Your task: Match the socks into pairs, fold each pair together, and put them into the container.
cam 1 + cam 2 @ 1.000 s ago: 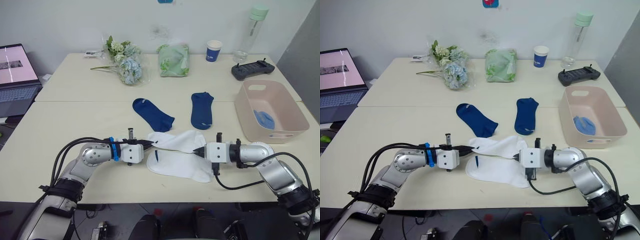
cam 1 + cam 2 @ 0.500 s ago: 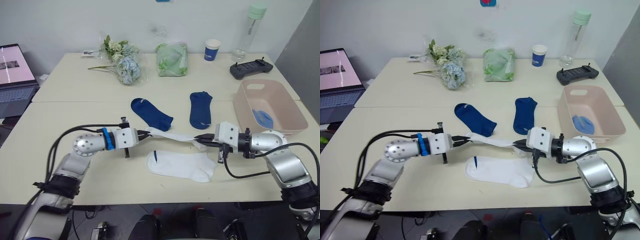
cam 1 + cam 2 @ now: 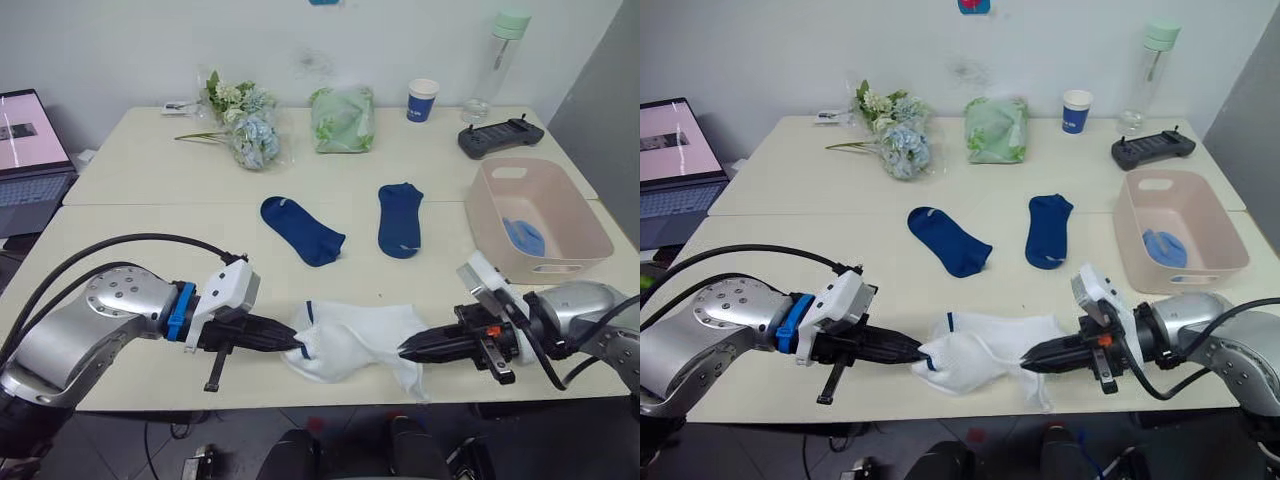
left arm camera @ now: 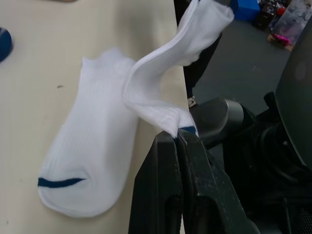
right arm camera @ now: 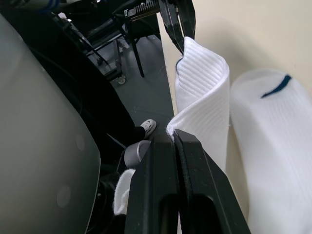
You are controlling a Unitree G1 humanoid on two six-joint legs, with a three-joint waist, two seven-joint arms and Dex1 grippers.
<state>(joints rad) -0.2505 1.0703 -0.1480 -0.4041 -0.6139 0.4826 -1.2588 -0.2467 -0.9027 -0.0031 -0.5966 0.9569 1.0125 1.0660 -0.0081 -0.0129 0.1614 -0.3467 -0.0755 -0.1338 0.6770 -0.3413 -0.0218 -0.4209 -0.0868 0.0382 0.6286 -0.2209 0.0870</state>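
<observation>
one white sock held up near the table edge

head views: left gripper [image 3: 296, 342] and right gripper [image 3: 404, 352] each pinch one end of the upper white sock [image 3: 372, 322], probably to lay it on its mate.

wrist views: both jaws closed on fabric; second white sock [image 4: 87, 161] lies flat just beside.

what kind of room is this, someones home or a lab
Probably an office or lab used for robot trials, not a home: two plain tables pushed together, an open laptop at the side, and a handheld controller near the water bottle.
</observation>
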